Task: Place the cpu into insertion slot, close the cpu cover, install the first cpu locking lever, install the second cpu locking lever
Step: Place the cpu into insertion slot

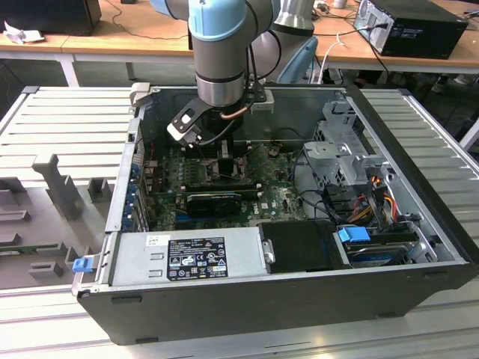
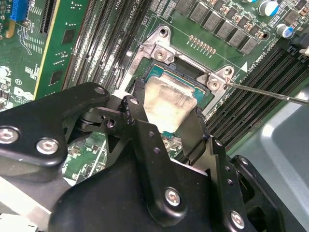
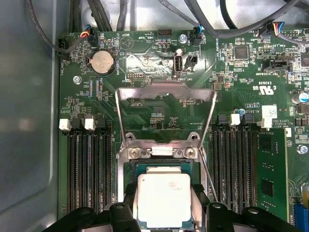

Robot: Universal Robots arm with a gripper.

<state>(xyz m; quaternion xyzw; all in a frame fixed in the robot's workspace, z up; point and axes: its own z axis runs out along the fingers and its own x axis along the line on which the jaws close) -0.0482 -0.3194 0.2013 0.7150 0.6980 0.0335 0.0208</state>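
Note:
In both wrist views my gripper (image 3: 164,205) (image 2: 166,113) is shut on the cpu (image 3: 164,198) (image 2: 169,104), a pale silvery square chip with one black finger (image 3: 128,203) on each side. The chip sits directly over the insertion slot (image 3: 161,167) (image 2: 190,77), whose dark rim shows around it; whether it is seated I cannot tell. The cpu cover (image 3: 166,92), a silver frame with a large cut-out, stands swung open beyond the slot. A thin locking lever (image 2: 270,93) sticks out free beside the socket. In the exterior view the gripper (image 1: 224,161) reaches down into the computer case over the green board.
Black memory slots (image 3: 87,169) (image 3: 236,164) flank the socket. A coin battery (image 3: 102,62) and cables lie beyond the cover. In the case are a long black card (image 1: 213,198), a power supply (image 1: 187,258) and a drive cage (image 1: 344,149).

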